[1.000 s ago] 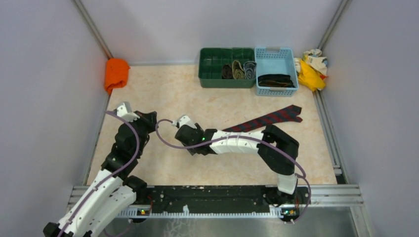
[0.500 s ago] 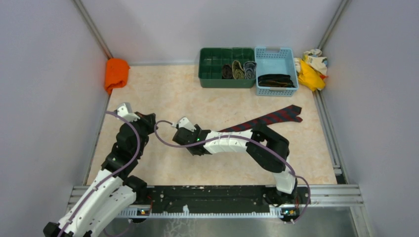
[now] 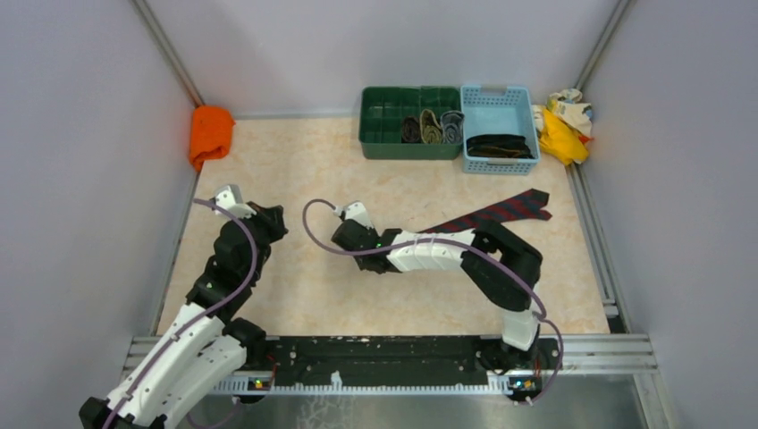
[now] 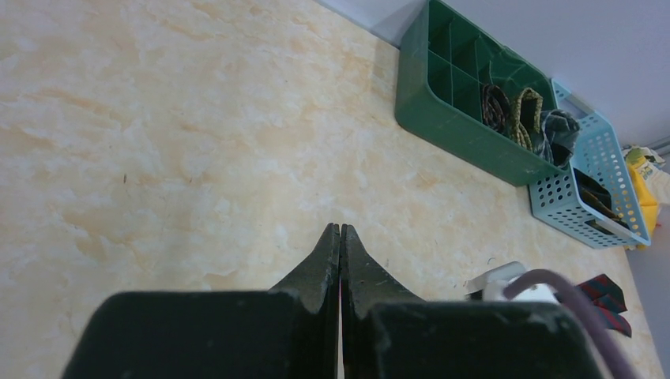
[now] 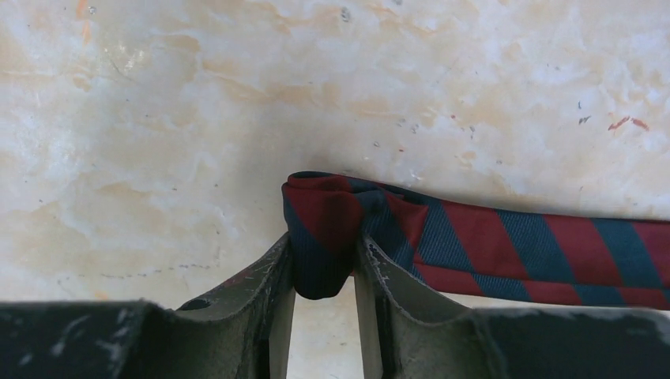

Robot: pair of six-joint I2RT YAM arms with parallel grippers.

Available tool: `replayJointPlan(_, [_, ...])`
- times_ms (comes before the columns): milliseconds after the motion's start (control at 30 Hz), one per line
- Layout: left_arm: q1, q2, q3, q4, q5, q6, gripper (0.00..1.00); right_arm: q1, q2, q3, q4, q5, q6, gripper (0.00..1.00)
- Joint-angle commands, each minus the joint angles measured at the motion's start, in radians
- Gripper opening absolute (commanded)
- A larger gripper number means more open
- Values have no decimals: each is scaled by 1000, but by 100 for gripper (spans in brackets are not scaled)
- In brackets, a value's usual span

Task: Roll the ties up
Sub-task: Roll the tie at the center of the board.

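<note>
Table: beige marbled table (image 3: 295, 179) carries the dark-red-and-navy striped fabric tie (image 5: 506, 245), stretched flat.
Right gripper (image 5: 324, 253): clamped on the tie's folded end, likely to start rolling.
Left gripper (image 4: 340, 233): closed, empty, aside.

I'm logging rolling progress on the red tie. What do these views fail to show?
Top view: the right arm covers the red tie from mid-length to the gripped end.
Right wrist view: the right gripper hides part of the fold; the tie runs off the right edge.
Top view: the blue basket holds dark contents too small to count.
</note>
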Motion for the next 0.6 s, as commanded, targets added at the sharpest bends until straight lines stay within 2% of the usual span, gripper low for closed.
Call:
replayJointPlan(0, [-1, 13, -14, 26, -3, -1, 0, -84, -138, -144, 173, -211, 79, 30])
replayJointPlan(167, [-1, 29, -12, 51, 14, 5, 0, -169, -227, -267, 339, -480, 108, 29])
replayJointPlan(367, [-2, 128, 20, 88, 86, 2, 0, -248, -232, -337, 531, -781, 178, 26])
replayJointPlan(567, [-1, 217, 37, 122, 136, -1, 0, -288, -183, -367, 660, -948, 249, 24])
